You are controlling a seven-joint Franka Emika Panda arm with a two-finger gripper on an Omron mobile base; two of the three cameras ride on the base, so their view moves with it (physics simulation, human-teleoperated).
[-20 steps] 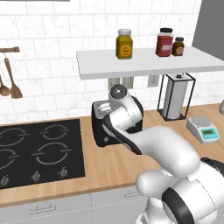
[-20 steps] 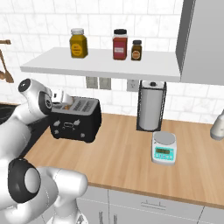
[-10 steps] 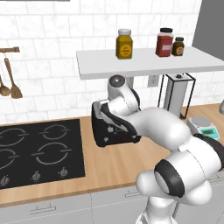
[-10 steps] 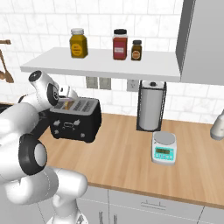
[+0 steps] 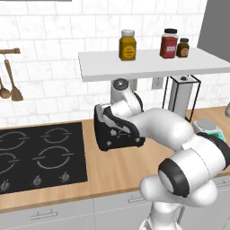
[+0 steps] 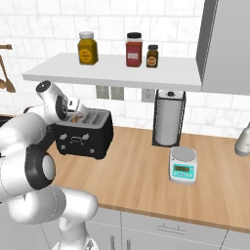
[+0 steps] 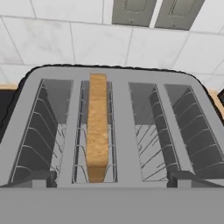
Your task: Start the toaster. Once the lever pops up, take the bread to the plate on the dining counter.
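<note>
Above black boxy toaster; tan bread slice upright in slot. Pincer opening untellable. Risk: missing lever, nudging toaster.

In the left base view the white arm crosses the middle of the frame and covers the toaster on its right side and top, so its slots and the bread are hidden. In the right base view, at centre left, the arm hides the toaster's left end. In the hand view the bread sits sunk in its slot, its lower part concealed, and the toaster's front is cut off at the bottom. Whether the pincer is open cannot be told.
</note>
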